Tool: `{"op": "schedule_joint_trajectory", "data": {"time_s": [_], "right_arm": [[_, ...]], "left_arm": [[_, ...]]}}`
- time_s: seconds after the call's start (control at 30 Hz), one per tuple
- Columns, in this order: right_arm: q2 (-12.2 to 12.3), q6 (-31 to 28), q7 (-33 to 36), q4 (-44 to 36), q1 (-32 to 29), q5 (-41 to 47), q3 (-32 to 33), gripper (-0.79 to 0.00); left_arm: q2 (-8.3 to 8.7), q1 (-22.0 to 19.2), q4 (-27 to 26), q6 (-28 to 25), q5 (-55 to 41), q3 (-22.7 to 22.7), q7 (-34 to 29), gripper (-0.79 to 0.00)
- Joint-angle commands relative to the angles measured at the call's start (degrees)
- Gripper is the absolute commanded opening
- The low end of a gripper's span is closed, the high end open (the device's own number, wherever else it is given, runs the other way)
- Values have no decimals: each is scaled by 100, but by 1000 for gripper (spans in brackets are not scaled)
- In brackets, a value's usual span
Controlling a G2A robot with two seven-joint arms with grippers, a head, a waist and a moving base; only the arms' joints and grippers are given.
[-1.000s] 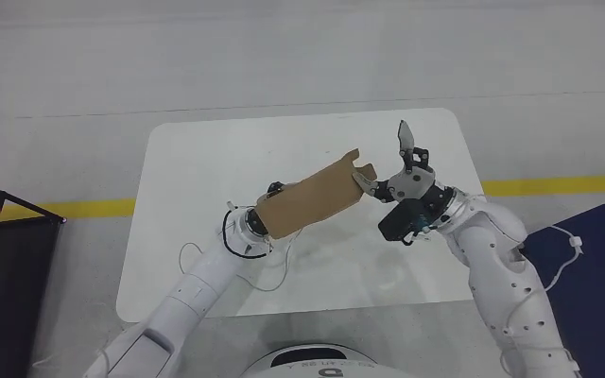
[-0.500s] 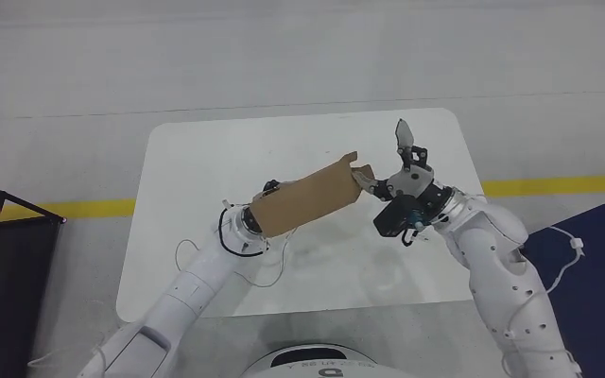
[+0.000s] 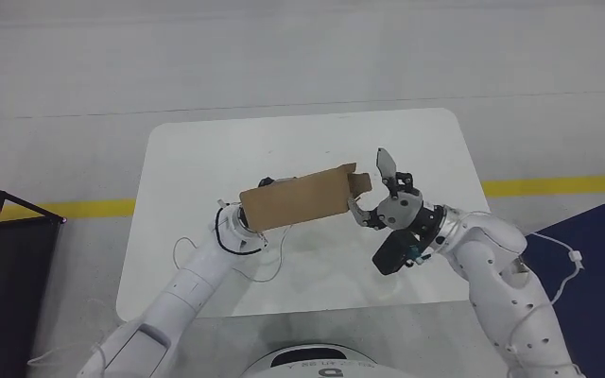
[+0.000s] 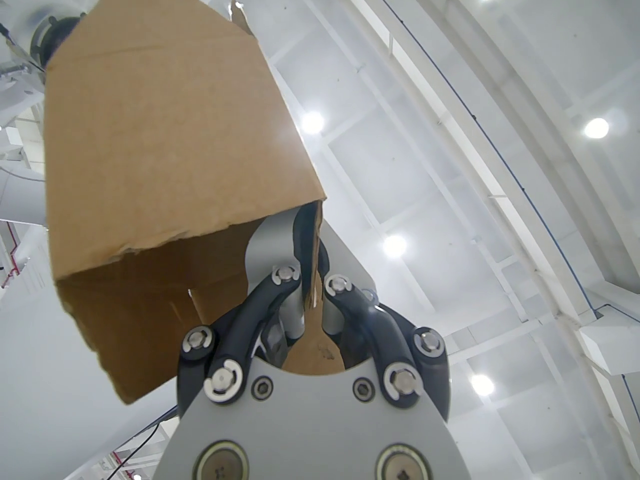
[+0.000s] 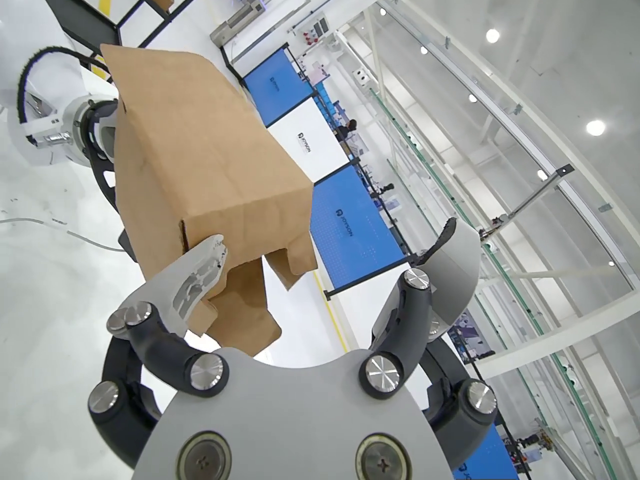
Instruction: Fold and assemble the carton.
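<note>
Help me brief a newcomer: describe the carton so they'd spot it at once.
Find the white table. Held over its middle is the carton: a brown cardboard sleeve, one end pinched by the left gripper. Nothing else there is brown.

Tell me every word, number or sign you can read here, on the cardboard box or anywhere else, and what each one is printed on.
Brown cardboard carton: plain, no print on the faces that show.
Blue partition panels in the room behind: a small dark brand mark each, too small to quote.
White partition panel between them: a small dark mark, also too small.
</note>
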Motion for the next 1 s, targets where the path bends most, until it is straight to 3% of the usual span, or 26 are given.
{"op": "schedule_joint_trajectory", "data": {"time_s": [0.0,0.2,0.4,0.63,0.83,0.97], "right_arm": [[18,-9,-88,-31,-41,-1,23,0],[60,31,-235,-120,-164,-65,34,0],[50,799,-124,-170,-366,324,319,0],[65,1399,-251,-232,-887,498,771,0],[118,818,190,-218,-768,-484,433,0],[124,542,252,-142,-452,-651,77,-9]], "left_arm": [[-7,-8,14,-14,4,7,-14,-785],[-25,-24,56,-39,7,28,-39,-785],[-34,-61,104,-148,60,-28,-116,-785],[-61,-70,126,-657,30,-222,-146,-785],[-61,-70,126,-657,30,-222,-146,-785],[-62,-60,109,-663,32,-225,-103,-785]]}}
